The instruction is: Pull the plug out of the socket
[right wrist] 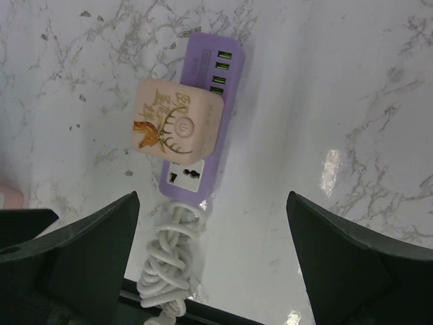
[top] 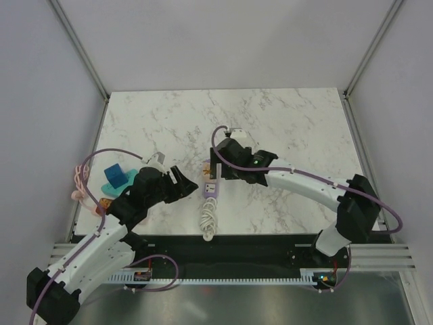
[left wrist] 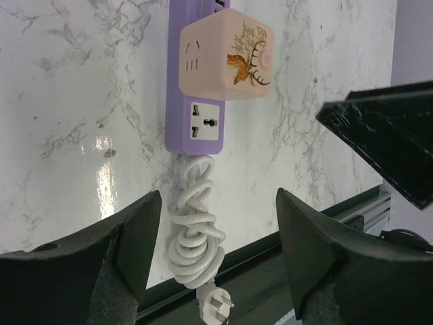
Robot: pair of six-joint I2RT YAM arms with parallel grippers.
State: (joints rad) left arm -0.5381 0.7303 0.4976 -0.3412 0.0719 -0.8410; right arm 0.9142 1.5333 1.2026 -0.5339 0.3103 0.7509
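Plug [right wrist: 177, 118]: peach-tan cube w/ rounded corners, smooth matte plastic, brown-gold antler print on one face. It sits plugged into the socket [left wrist: 203, 132] at mid-strip. Socket: slim lilac bar, one white outlet showing at its cord end, green slots at the other end. White cord [left wrist: 193, 233], round and glossy, is coiled in a knot off the socket's near end.

Left gripper [left wrist: 218, 223] is beside the socket's cord end, jaws wide apart, nothing held. Right gripper [right wrist: 211, 203] is over the socket, jaws spread wide, empty too.

Table [top: 291, 122]: glossy white marble w/ grey veins. Pale grey walls [top: 223, 40] and alu posts [top: 80, 49] stand round it.
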